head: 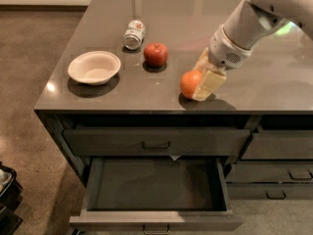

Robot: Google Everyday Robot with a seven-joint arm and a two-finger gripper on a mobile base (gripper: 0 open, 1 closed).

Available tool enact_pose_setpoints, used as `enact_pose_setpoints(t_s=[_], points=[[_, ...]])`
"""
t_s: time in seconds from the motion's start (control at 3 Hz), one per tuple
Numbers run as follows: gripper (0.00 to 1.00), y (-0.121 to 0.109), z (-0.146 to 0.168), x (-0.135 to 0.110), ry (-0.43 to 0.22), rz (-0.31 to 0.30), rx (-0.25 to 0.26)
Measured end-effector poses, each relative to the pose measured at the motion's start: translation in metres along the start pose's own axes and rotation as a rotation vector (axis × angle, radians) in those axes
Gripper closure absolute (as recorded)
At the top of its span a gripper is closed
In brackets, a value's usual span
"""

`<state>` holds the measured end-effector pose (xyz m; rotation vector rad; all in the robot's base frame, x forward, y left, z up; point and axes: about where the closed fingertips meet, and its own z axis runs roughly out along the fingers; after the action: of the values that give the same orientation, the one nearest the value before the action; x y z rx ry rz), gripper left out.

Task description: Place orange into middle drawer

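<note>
Here the pincer [197, 83] touches the orange [189, 83] on the counter [146, 89] (whether clenched, I cannot tell).

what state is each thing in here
orange: on the counter, against the gripper
gripper: down at the counter, beside the orange
middle drawer: open, empty
top drawer: shut
can: on its side
bowl: upright, empty
apple: upright

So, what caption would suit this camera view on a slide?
Gripper at the orange near the counter's front edge, alongside a red apple, can and bowl; middle drawer open below.
</note>
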<state>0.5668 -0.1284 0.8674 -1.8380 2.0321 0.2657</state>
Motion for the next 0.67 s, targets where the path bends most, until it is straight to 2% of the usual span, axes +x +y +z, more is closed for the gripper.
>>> enact_pose_setpoints(t_s=[0.33, 0.67], points=[[1.0, 0.019, -0.011, -0.011, -0.073, -0.035, -0.05], [1.0, 0.064, -0.048, -0.01, -0.139, 0.024, -0.024]])
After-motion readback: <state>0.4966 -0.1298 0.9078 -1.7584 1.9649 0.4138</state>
